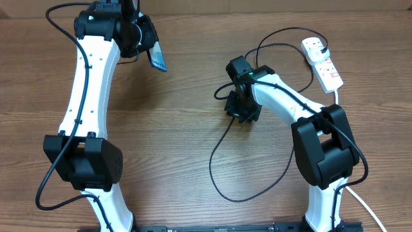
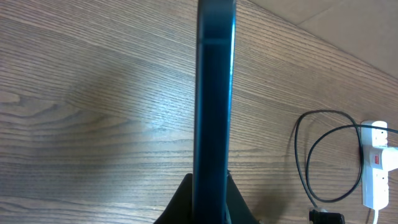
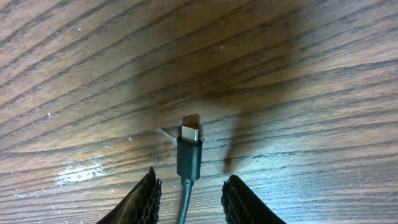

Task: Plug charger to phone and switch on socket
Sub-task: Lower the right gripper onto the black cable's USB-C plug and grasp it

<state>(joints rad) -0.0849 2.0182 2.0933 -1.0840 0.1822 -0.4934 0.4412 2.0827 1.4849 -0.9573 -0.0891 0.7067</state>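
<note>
My left gripper (image 1: 149,48) is shut on the phone (image 1: 157,58) and holds it off the table at the back left. In the left wrist view the phone (image 2: 214,93) shows edge-on as a dark teal bar rising from between the fingers of the left gripper (image 2: 211,205). Lowered at the table's middle, my right gripper (image 1: 241,109) stands over the charger's tip. The right wrist view has the charger's connector (image 3: 189,155) flat on the wood, with the right gripper (image 3: 189,186) open around its cable and a gap on each side. The socket (image 1: 322,63) lies at the back right.
The charger's black cable (image 1: 219,161) loops across the wood from the right gripper toward the front, and more loops run back to the socket (image 2: 376,171). A thick white lead (image 1: 360,203) leaves the table at the front right.
</note>
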